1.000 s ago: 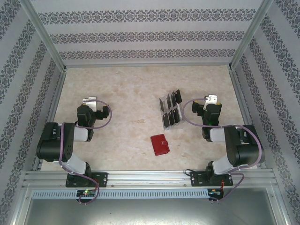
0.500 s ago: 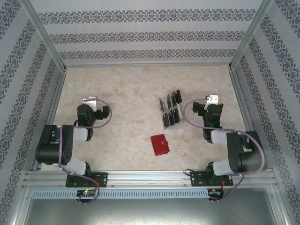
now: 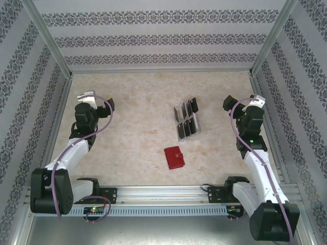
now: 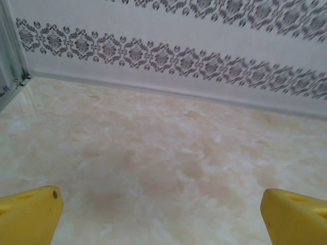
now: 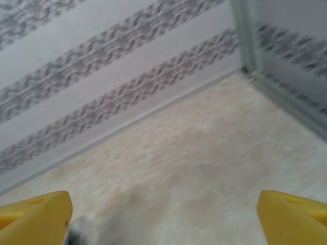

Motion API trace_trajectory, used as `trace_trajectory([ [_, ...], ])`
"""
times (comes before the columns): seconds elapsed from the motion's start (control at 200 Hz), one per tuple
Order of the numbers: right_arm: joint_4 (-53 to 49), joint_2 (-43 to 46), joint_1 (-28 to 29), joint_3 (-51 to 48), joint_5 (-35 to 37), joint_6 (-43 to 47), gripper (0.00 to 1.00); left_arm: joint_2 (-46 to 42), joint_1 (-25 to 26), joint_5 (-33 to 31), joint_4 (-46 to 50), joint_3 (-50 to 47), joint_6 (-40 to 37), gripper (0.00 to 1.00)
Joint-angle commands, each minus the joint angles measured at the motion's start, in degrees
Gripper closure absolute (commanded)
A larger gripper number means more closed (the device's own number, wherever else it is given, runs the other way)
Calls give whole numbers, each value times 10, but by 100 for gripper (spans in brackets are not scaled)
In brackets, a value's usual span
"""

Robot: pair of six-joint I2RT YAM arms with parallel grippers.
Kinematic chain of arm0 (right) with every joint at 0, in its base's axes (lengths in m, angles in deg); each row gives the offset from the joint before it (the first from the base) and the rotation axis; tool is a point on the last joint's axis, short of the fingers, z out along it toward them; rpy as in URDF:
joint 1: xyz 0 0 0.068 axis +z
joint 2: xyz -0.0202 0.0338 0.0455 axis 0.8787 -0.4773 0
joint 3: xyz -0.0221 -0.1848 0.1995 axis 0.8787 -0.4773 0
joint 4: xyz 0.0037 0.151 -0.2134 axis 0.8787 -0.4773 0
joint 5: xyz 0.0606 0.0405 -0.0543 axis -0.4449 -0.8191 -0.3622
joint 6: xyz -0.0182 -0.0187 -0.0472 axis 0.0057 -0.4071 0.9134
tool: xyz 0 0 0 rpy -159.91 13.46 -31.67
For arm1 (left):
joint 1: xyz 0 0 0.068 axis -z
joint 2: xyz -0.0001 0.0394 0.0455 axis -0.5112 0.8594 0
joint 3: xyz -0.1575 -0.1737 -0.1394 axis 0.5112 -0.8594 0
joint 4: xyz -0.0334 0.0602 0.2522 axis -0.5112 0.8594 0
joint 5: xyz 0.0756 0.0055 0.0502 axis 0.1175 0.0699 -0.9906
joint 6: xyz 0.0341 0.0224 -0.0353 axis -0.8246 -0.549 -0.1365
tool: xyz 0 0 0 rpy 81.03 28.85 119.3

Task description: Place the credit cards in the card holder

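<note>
The red card holder (image 3: 174,157) lies folded shut on the marble-patterned table, near the front middle. Several dark credit cards (image 3: 186,119) stand in two rows in a clear slotted rack behind it. My left gripper (image 3: 87,97) hovers at the far left, well away from both. Its yellow fingers (image 4: 30,214) stand wide apart over bare table, and the gripper (image 4: 162,214) is open and holds nothing. My right gripper (image 3: 255,100) is near the right wall, to the right of the cards. It is open (image 5: 163,214) too, with nothing between its fingers (image 5: 291,217).
Patterned walls with metal corner posts (image 3: 265,41) close in the table on three sides. The right gripper is close to the right wall (image 3: 278,97), the left one close to the left wall (image 3: 56,102). An aluminium rail (image 3: 163,193) runs along the front edge.
Both arms have lifted their grippers. The left gripper went up and left, the right gripper up and right toward the wall. The cards and the card holder have not moved.
</note>
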Motion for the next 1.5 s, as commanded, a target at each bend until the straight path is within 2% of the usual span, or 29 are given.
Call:
trace_trajectory([
  [0.0,-170,-3,11,58,-167,-37,20,-41,19,12,130,25,92,0],
  [0.105,-295,-18,74,87,-186,-27,34,-74,44,27,203,37,132,0],
  [0.22,-380,-20,210,86,-100,-42,38,-102,90,11,267,37,161,0],
  [0.27,-396,-20,279,76,-48,-72,39,-107,107,3,289,36,172,0],
  [0.41,-402,-51,427,58,47,-153,44,-96,140,1,324,40,218,0],
  [0.555,-400,-141,520,66,98,-207,48,-56,160,0,336,51,239,0],
  [0.72,-404,-259,570,120,120,-219,51,-22,165,9,319,53,249,0],
  [1.024,-423,-411,597,208,125,-215,54,-11,165,6,320,68,236,0],
  [1.494,-458,-461,616,212,155,-230,58,-8,165,12,306,70,214,0],
])
